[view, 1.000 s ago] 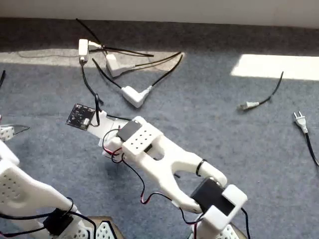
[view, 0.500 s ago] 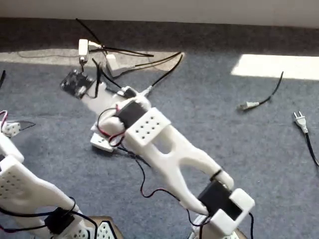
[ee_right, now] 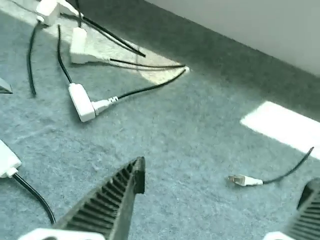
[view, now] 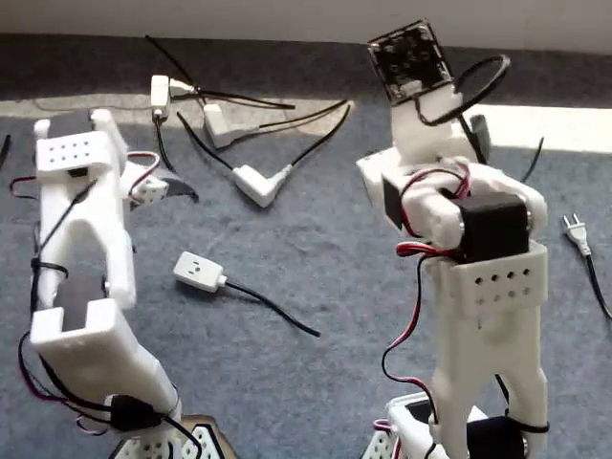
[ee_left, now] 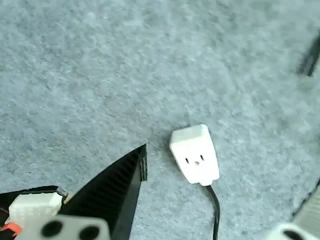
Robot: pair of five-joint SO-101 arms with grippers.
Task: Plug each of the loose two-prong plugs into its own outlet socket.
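Two loose plugs and one free socket lie unmated on the grey carpet (view: 325,249).

Item 1, right gripper (ee_right: 226,176): the jaws are spread wide with nothing between them, and the arm stands tall at the right of the scene.

Item 2, left gripper (view: 164,189): it looks spread and carries nothing. It hangs on the left above the free socket (view: 198,272).

Item 3, free socket: it lies face up between the two arms, closer to the left one. Its long axis runs from far-left to near-right, and its cord trails off near and right.

Item 4, loose plug (view: 475,202): it lies hidden behind the right arm's upper links in the high view. Its body points left and its cord curves away far and right. In the right wrist view it lies on the carpet between the two jaw tips.

Item 5, second plug (view: 574,229): it lies at the right edge with its prongs pointing far, well apart from the socket.

Item 6, three far-left sockets (view: 253,184): these appear already coupled (I cannot confirm seating).

Assessment: the loose plug lies just ahead of the right gripper, so I judge the pick falls to that arm. The jaws should close across the plug's left-right axis. The left arm is better placed to steady the socket.
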